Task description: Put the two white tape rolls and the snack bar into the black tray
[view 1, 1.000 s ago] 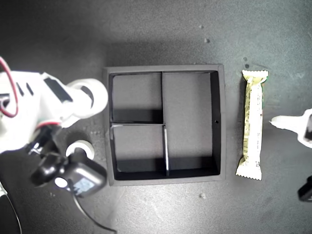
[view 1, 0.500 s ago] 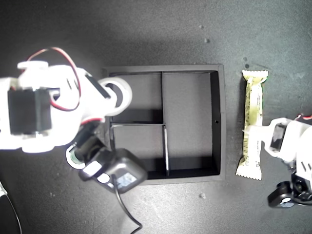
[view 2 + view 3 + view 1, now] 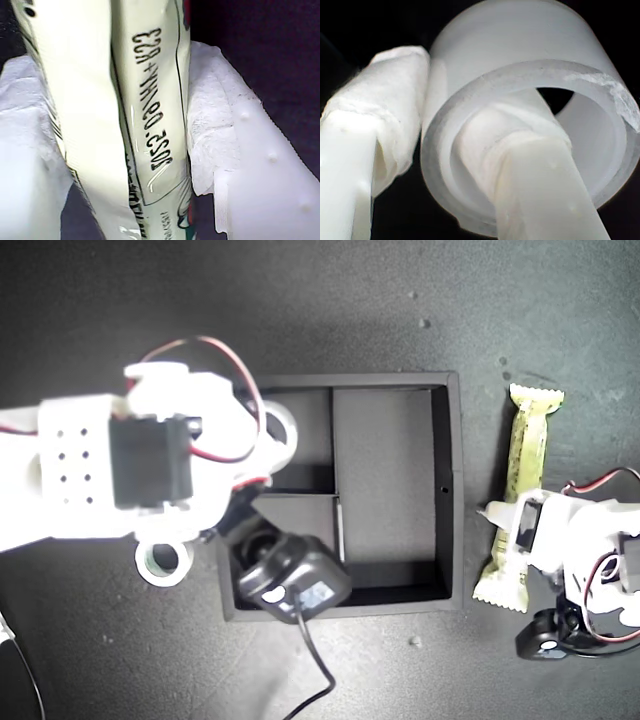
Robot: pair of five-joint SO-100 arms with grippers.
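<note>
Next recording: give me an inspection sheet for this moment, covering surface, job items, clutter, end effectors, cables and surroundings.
Surface: dark table, a few pale specks.
Job items: black tray, compartments empty; carried tape roll over its rim; second tape roll on the table beside the tray, at the exterior view's left; snack bar at the exterior view's right.
Clutter: nothing seen.
End effectors: my first end effector is clamped on the snack bar; my second end effector pinches the carried roll's wall.
Cables: red wires, black cable.
Surroundings: nothing seen.

dark tabletop (image 3: 330, 300) carries black tray (image 3: 453, 490), greenish-cored tape roll (image 3: 163, 561), snack bar (image 3: 524, 455).
</note>
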